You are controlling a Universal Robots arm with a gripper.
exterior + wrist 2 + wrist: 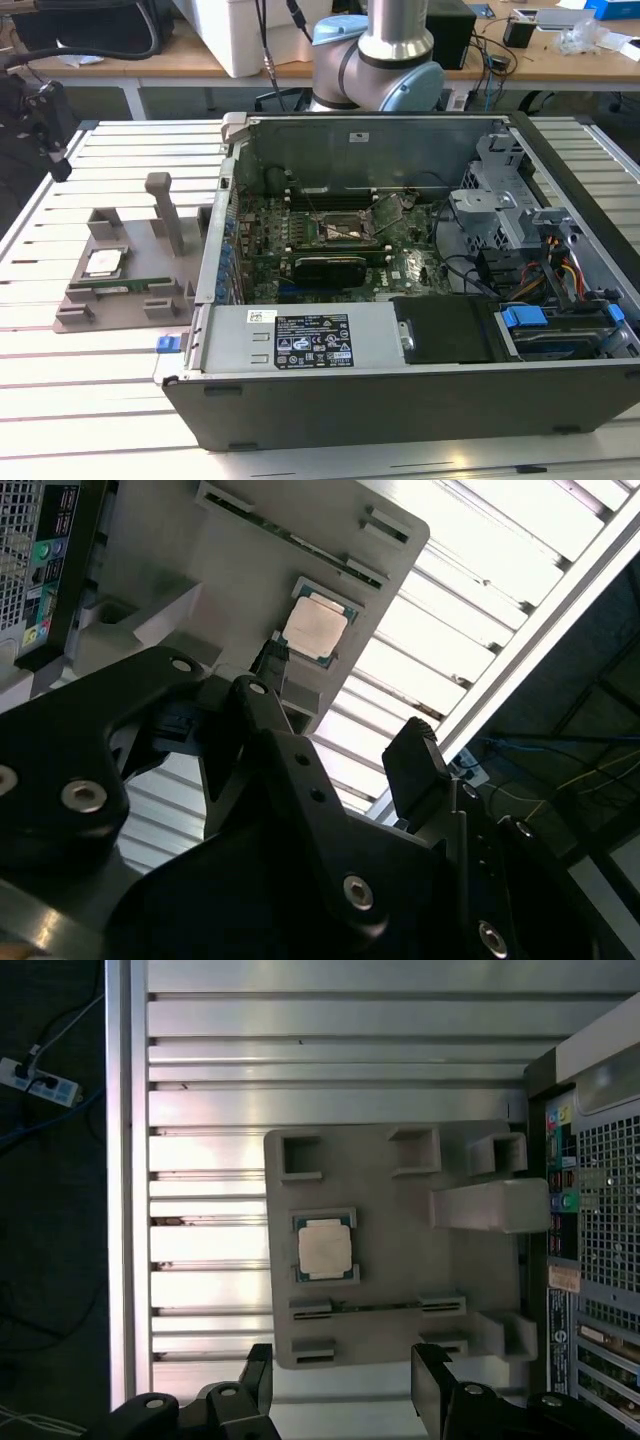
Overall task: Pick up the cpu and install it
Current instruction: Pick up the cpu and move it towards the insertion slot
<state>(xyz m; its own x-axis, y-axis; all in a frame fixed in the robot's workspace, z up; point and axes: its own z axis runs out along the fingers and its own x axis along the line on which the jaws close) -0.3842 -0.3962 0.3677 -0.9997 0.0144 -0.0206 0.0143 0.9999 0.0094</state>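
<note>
The cpu is a small silvery square lying flat in its recess on the grey holder block, at the exterior view's left beside the computer case. Both wrist views look down on the cpu from well above. My gripper is open, its two black fingers spread wide with nothing between them. It hangs high above the holder block, apart from the chip.
An open computer case lies on the slatted metal table, its motherboard socket uncovered. A green memory stick sits in the holder next to the cpu. An upright post rises from the holder. The arm stands behind the case.
</note>
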